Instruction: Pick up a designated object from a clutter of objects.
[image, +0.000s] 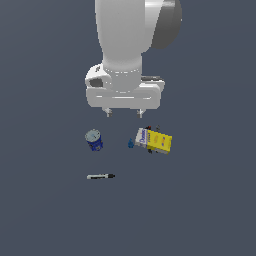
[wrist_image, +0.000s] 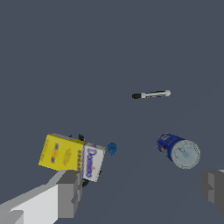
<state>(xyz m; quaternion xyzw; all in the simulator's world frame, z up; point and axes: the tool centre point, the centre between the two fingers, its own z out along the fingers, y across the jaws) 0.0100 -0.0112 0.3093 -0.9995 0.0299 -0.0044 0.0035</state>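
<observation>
While my jaws (image: 124, 113) hung spread wide and empty above the plain dark grey tabletop (image: 45, 210), the yellow carton (image: 155, 141) lay flat below them, toward the exterior view's right. Its white end panel read "Domino" in blue, legible only from the wrist. Just beside it sat a tiny blue piece (image: 131, 144); farther off stood the blue can (image: 94, 140), and the marker (image: 101, 176) lay well apart.
</observation>
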